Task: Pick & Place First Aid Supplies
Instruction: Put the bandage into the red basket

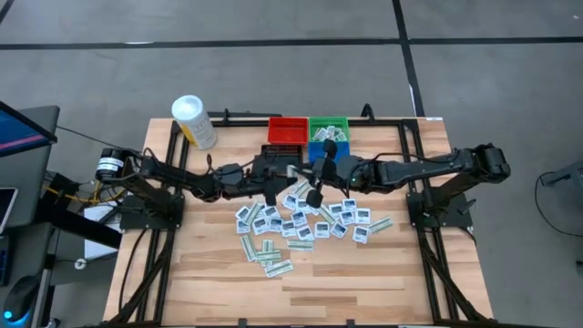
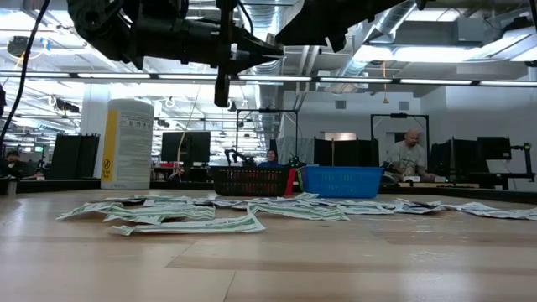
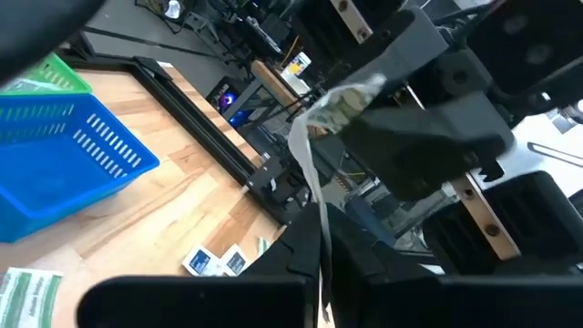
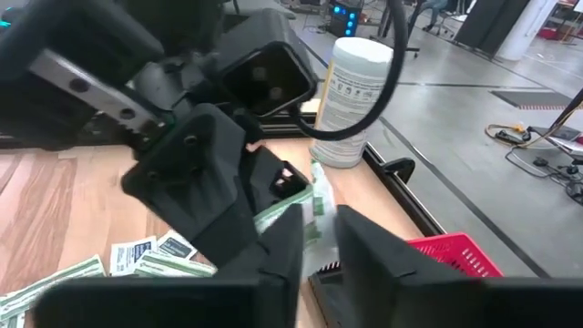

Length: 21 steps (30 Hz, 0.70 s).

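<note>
Above the scattered packets, just in front of the black slotted plastic bin, the narrow pale green-white strip hangs long-axis-down between both arms, the left gripper clenched on it and the right gripper apparently letting go.

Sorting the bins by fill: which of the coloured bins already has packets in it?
The green bin, at the row's right end, holds pale packets; the red bin beside it looks empty.

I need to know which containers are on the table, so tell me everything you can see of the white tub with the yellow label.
The white tub is a tall plastic-looking cylinder with a yellow label and small dark print down its side. In the low view it stands upright on the wooden table, at the far left corner, apart from the bins and the scattered packets. Its top looks closed. Nothing touches it; neither gripper is near it.
</note>
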### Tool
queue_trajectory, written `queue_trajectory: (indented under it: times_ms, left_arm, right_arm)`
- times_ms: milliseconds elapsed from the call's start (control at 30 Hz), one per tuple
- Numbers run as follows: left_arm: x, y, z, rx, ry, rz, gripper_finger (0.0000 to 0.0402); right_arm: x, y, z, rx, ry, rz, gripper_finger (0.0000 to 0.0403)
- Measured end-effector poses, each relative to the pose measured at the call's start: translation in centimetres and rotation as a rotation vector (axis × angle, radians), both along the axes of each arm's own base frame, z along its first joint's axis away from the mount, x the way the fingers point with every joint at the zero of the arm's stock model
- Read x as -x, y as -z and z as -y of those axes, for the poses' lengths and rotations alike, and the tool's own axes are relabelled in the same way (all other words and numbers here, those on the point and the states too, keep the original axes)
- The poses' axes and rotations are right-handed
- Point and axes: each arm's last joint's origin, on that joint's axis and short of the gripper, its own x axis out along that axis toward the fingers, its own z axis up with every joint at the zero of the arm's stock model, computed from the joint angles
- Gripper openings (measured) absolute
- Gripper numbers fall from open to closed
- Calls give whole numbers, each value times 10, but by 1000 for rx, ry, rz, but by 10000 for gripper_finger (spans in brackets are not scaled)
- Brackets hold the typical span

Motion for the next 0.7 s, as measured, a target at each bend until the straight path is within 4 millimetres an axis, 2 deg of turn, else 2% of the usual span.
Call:
queue_trajectory:
  times_ms: [200, 367, 533, 700]
  left_arm:
    - [0, 0, -11, -1, 64, 0, 8]
    - [1, 0, -23, -1, 153, 0, 7]
    - [2, 0, -33, -2, 259, 0, 7]
    - [8, 6, -47, 9, 286, -22, 6]
  right_arm:
    - [0, 0, -3, -16, -3, 2, 131]
    - [0, 0, -9, -67, -5, 21, 182]
    - [1, 0, -17, -114, 14, 42, 210]
    - [2, 2, -18, -67, 21, 5, 216]
